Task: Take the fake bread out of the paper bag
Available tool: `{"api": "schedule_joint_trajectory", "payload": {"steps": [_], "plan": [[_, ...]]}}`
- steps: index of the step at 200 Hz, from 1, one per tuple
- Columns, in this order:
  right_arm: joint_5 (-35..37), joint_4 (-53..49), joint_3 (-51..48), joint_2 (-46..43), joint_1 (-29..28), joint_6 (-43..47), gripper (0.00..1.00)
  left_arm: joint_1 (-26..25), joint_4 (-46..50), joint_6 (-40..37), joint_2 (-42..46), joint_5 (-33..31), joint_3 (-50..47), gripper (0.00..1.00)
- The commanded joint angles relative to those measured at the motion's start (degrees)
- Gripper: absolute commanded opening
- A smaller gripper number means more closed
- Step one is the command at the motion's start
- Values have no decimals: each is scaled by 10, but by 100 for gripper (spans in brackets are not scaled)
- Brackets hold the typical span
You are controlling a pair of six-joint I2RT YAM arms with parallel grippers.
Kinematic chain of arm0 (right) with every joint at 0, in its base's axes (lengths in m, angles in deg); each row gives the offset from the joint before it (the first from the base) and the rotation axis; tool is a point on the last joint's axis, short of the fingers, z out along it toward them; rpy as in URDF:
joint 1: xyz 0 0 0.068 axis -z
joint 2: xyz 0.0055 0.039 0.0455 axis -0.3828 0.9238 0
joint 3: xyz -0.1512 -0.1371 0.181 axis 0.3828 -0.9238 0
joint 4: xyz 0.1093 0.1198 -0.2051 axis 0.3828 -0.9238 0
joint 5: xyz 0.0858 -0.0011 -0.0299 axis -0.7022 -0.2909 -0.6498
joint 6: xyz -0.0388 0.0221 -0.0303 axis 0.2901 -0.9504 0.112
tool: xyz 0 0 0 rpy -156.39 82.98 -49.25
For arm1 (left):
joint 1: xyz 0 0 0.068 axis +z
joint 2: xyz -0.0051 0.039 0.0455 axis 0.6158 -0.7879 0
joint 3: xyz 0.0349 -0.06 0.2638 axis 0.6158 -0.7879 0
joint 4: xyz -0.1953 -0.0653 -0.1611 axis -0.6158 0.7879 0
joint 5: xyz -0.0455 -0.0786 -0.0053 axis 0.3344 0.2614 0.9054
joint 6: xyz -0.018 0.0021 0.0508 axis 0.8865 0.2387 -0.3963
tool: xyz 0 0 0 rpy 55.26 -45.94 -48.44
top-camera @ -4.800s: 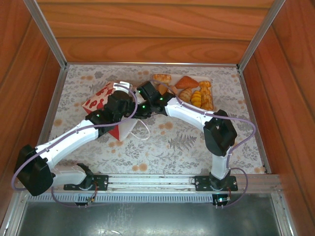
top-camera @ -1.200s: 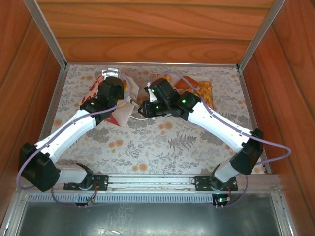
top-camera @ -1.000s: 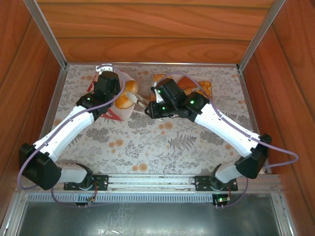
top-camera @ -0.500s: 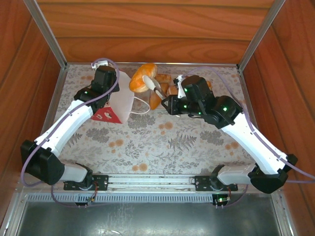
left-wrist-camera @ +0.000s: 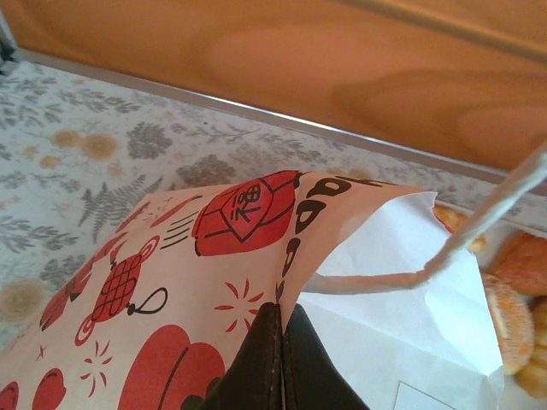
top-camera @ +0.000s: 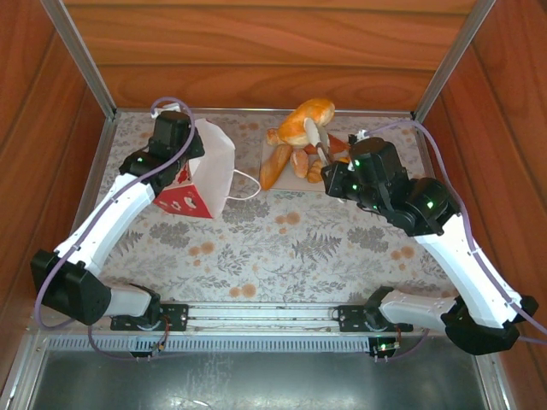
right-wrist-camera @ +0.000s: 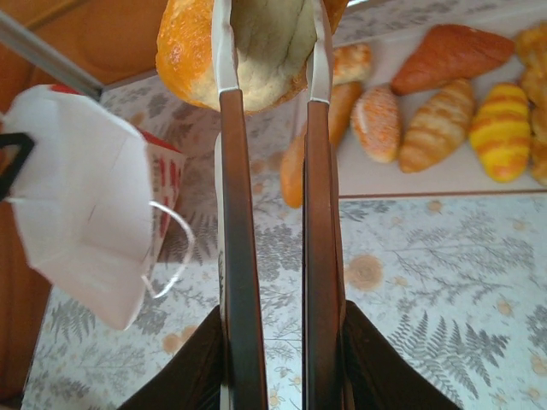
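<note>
Two-arm rig at a floral-patterned table (top-camera: pixel 282 248), shown during the transfer step. The paper bag (top-camera: pixel 212 162) stands tilted at the table's left rear, white upper part toward the centre and red band toward the near side. The left gripper (left-wrist-camera: pixel 279 333) has its fingers pressed together on the top edge of the bag. To the right lies the flat pale tray (right-wrist-camera: pixel 444 178), carrying the other fake breads (right-wrist-camera: pixel 440 128) in a loose row. The right gripper (right-wrist-camera: pixel 282 337) is clamped on the metal tongs (right-wrist-camera: pixel 235 213), squeezing their two arms onto a golden fake bread roll (top-camera: pixel 306 120). The roll is clear of the bag and raised above the tray's rear edge. Judged step: carrying an extracted piece to the tray. The next move calls for lowering the tongs over a bare patch of tray and easing the squeeze so that the arms spring apart without knocking the pieces already set down. The left wrist view gives the pinch on the paper, the printed red marks and a thin cord handle (left-wrist-camera: pixel 479 231), though not the depth of the bag, so whether more bread remains inside cannot be told. The right wrist view gives the tong tips biting the roll's pale underside. The overhead view alone relates bag, tray and both arms.
</note>
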Motion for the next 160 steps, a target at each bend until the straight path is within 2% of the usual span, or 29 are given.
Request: {"api": "schedule_joint_trajectory", "payload": {"steps": [1, 39, 78, 160], "plan": [[7, -8, -32, 5, 22, -48, 18, 15, -2, 34, 13, 64, 33, 0], [-62, 23, -101, 10, 67, -76, 17, 52, -5, 119, 9, 144, 45, 0], [-100, 64, -153, 19, 86, -99, 17, 107, -39, 204, 9, 237, 8, 0], [-149, 130, -210, 52, 89, -137, 14, 141, -45, 213, 8, 266, -20, 0]]}}
